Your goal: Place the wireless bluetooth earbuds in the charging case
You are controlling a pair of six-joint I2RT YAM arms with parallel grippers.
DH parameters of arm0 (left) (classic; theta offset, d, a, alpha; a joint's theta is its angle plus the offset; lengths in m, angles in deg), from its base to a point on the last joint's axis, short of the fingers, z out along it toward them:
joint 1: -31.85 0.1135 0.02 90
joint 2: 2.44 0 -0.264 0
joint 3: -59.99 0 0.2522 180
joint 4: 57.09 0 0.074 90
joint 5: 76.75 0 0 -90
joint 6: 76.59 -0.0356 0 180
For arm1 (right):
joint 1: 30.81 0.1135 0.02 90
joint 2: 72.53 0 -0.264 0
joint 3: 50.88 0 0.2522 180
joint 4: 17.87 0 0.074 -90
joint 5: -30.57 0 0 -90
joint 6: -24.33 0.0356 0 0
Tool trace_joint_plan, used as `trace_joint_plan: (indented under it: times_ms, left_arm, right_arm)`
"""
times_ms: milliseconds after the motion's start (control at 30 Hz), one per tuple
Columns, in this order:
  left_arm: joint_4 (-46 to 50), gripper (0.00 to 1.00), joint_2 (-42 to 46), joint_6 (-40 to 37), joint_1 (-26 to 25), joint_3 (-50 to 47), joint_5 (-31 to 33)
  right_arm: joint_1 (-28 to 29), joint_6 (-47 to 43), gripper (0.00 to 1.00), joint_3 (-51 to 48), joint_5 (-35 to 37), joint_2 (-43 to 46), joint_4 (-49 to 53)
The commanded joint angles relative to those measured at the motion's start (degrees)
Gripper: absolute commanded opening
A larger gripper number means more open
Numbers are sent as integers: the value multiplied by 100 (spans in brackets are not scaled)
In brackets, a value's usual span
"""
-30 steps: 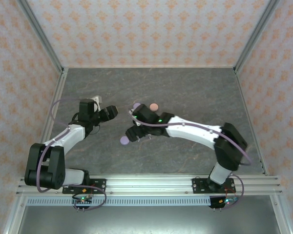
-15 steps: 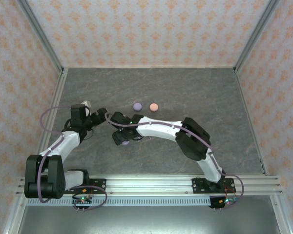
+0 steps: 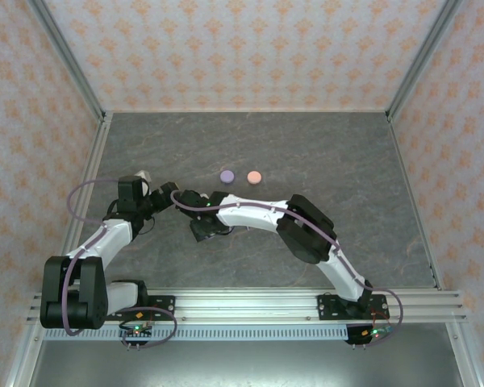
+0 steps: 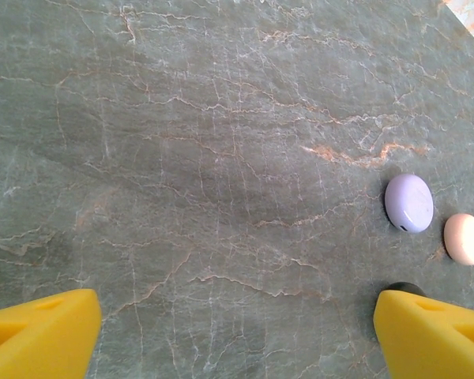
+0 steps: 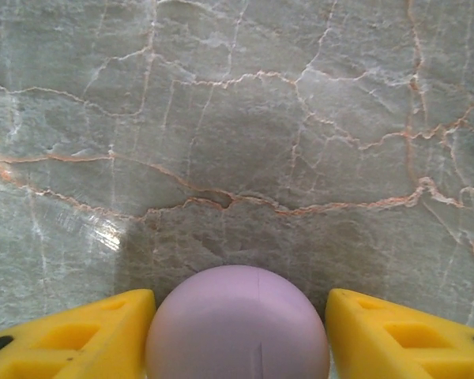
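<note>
A round lavender charging case (image 5: 237, 328) lies on the marble table between my right gripper's (image 5: 238, 335) yellow fingers (image 5: 79, 335). Both fingers are at its sides, and the right gripper is still closing on it. From above, that gripper (image 3: 202, 230) covers the case, front of centre. My left gripper (image 3: 168, 196) hangs just to its left, open, with bare table between its yellow fingertips (image 4: 39, 332). A second lavender case (image 3: 227, 175) and a pink case (image 3: 254, 176) lie closed side by side further back. The left wrist view has them at right: lavender case (image 4: 408, 203), pink case (image 4: 464, 238). A small earbud shows just in front of the right forearm.
The right arm (image 3: 306, 226) stretches across the front middle of the table, close to the left gripper. A metal frame and patterned walls (image 3: 64, 97) enclose the dark marble table (image 3: 331, 153). A small dark shape (image 4: 403, 288) peeks out behind the left gripper's right fingertip.
The right arm swung left and down over the near lavender case, and its jaws closed in on it. The left gripper drew back slightly to the left and opened a little wider.
</note>
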Motion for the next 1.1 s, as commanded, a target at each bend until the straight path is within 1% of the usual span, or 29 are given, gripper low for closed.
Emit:
trace_joint_plan:
  times_ms: [0, 300, 433, 567, 633, 733, 800, 933, 1067]
  left_arm:
    - [-71, 90, 23, 66, 56, -17, 81]
    - [-42, 90, 24, 140, 57, 32, 2]
    - [-6, 90, 22, 159, 56, 65, -48]
    - [158, 90, 33, 161, 56, 225, -288]
    - [233, 87, 55, 157, 56, 339, -571]
    - [364, 83, 89, 319, 34, 604, -1271]
    - [750, 81, 161, 225, -37, 902, -1643]
    - [1408, 80, 358, -163, -278, 1503, -2376]
    - [2146, 80, 436, -685, -476, 2269, -3182]
  right_arm:
    - [93, 2, 58, 68, 202, -113, 457]
    - [116, 4, 58, -303, 261, 77, 511]
    - [113, -35, 53, -398, 248, 130, 451]
    - [100, -262, 49, -599, 291, 494, 119]
    - [35, -472, 48, -724, 248, 815, -95]
    - [-162, -985, 48, -1000, 92, 1411, -514]
    - [-384, -1425, 47, -1156, -56, 1823, -686]
    - [-786, -2407, 47, -1556, -293, 2697, -1181]
    - [-1063, -3453, 47, -2255, -556, 3676, -2163]
